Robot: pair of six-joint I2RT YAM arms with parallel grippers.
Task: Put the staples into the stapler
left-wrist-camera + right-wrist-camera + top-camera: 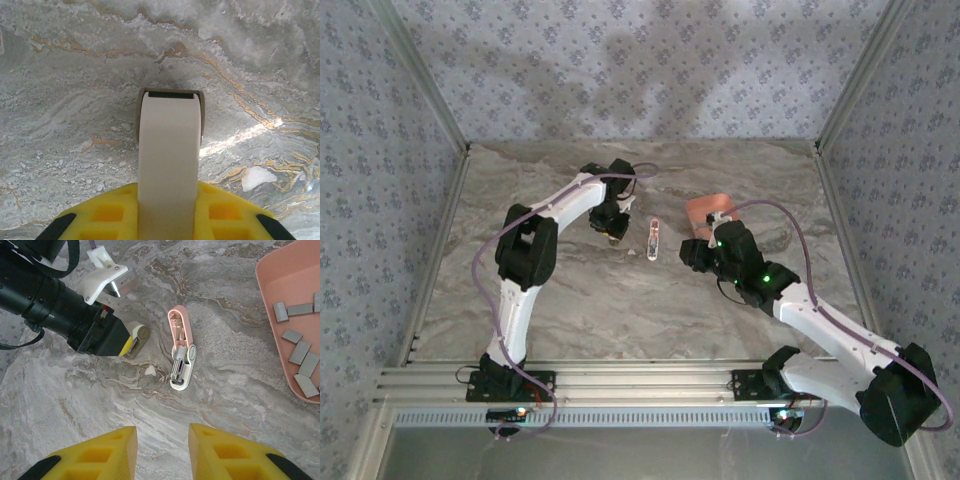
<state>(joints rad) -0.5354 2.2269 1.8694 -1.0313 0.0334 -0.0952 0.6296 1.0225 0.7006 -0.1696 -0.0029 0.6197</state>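
2 grippers: left gripper [167, 215] pinches the whitish piece [170, 140], right gripper [162, 450] hovers spread and empty; the stapler [180, 350] lies open, unheld, and any push could skid it.

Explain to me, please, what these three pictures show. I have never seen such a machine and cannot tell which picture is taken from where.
These are two robot arms bolted to a marble-patterned table. One picture looks down from above; the other two come from a camera on each wrist, so yellow fingers appear at the bottom. On the table lie a small pink-and-white stapler, opened, and a salmon tray with grey staple strips. The left gripper is shut on a whitish oblong piece. The right gripper is open and holds nothing.
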